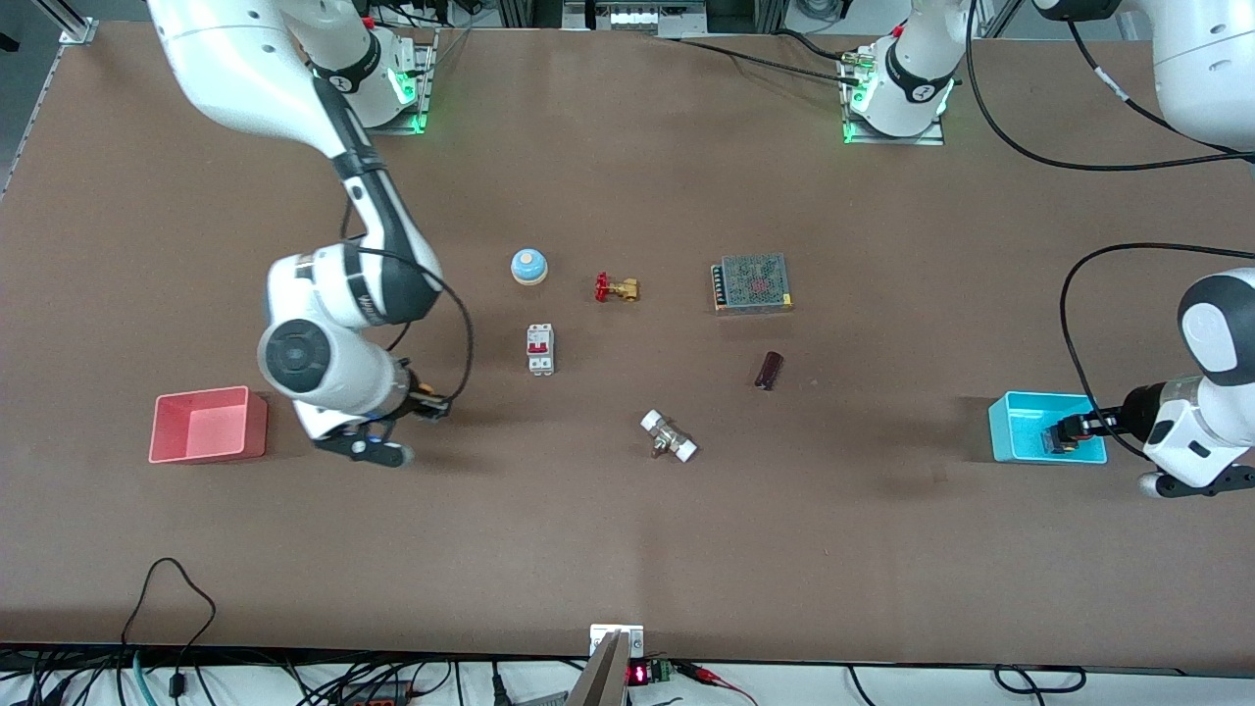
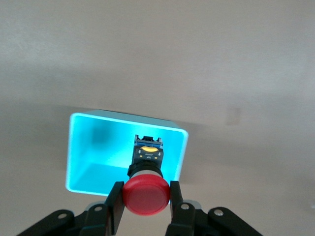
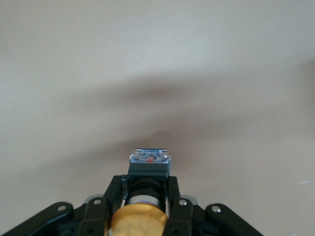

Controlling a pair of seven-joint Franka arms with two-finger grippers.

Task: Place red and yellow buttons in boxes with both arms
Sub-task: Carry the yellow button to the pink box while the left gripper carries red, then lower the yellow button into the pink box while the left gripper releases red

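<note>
My left gripper is shut on the red button, gripping its round cap, with the black base pointing down into the cyan box. In the front view the left gripper hangs over the cyan box at the left arm's end of the table. My right gripper is shut on the yellow button, its black base over bare table. In the front view the right gripper is beside the pink-red box, toward the table's middle, and not over it.
In the middle of the table lie a blue-and-white bell, a brass valve with red handle, a white circuit breaker, a mesh-topped power supply, a small dark part and a white-ended fitting.
</note>
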